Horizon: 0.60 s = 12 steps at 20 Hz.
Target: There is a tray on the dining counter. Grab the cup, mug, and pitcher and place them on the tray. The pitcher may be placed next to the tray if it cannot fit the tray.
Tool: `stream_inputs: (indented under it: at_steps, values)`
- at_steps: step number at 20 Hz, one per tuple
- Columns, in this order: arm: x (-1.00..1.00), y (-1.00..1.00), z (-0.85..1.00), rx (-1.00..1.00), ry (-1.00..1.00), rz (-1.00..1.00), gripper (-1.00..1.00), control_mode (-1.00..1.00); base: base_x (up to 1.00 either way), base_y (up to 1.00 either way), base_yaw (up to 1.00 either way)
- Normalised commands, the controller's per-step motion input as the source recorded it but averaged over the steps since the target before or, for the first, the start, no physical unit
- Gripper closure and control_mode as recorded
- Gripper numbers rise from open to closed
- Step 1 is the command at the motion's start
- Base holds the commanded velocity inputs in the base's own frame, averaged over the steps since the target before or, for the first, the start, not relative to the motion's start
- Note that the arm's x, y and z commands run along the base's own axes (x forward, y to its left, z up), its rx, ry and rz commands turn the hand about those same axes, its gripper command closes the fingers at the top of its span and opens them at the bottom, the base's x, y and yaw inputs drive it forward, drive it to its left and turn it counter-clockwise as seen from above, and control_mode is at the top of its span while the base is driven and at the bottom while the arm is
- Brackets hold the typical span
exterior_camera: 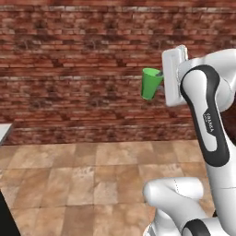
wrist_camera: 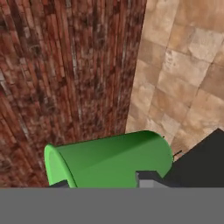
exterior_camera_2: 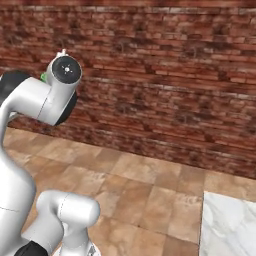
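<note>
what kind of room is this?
Likely a rendered kitchen or dining room: red brick wall, tan tiled floor, and a white marble counter corner. The gripper holds a green cup in the air.

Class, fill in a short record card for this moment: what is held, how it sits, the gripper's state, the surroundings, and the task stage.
held: green cup
cup pose: lifted in the air, tilted, in front of the brick wall
gripper: shut on the cup, fingers either side of it in the hand view
below: tiled floor
nearby: corner of a white marble top at lower right of the right base view
stage: cup being carried, not yet on a tray
</note>
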Motion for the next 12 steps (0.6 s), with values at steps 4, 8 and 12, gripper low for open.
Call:
stream_inputs:
  at_steps: [4,8,12]
  values:
    - [0.00,0.00,0.00,0.00,0.00,0.00,1.00,1.00,1.00,-0.37,0.16]
    - [0.00,0.00,0.00,0.00,0.00,0.00,1.00,1.00,1.00,-0.26,0.21]
    - [0.00,0.00,0.00,0.00,0.00,0.00,1.00,1.00,1.00,-0.19,0.26]
